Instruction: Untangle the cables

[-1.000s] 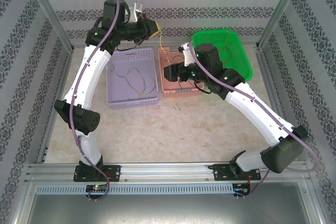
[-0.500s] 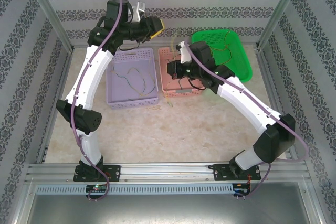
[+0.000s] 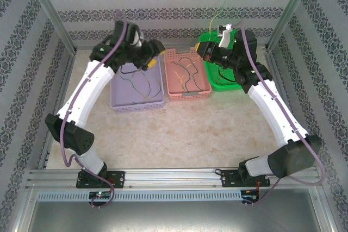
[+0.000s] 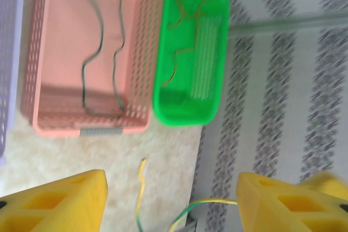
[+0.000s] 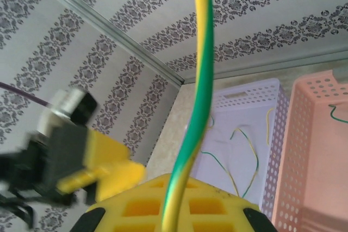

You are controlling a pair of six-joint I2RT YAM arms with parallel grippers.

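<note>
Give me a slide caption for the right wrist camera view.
Right pincer shut on a green-and-yellow cable, lilac basket and pink basket beyond.

TWO ARMS, ONE LIVERY: I am wearing glossy white shells along my left arm (image 3: 87, 88) and right arm (image 3: 274, 110), with bulky black joint housings (image 3: 73, 137) bulging between them, well back from the hands. Lilac cables (image 3: 63, 139) are looping along each arm toward the wrists. My left gripper (image 4: 168, 202) is showing blocky yellow fingers (image 4: 51, 202) moulded with square recesses, and my right gripper (image 5: 174, 207) is showing the same yellow, grid-pocketed pads (image 5: 141, 205). Black base plates (image 3: 100, 177) are finishing each arm at the end farthest from the hands.
</note>
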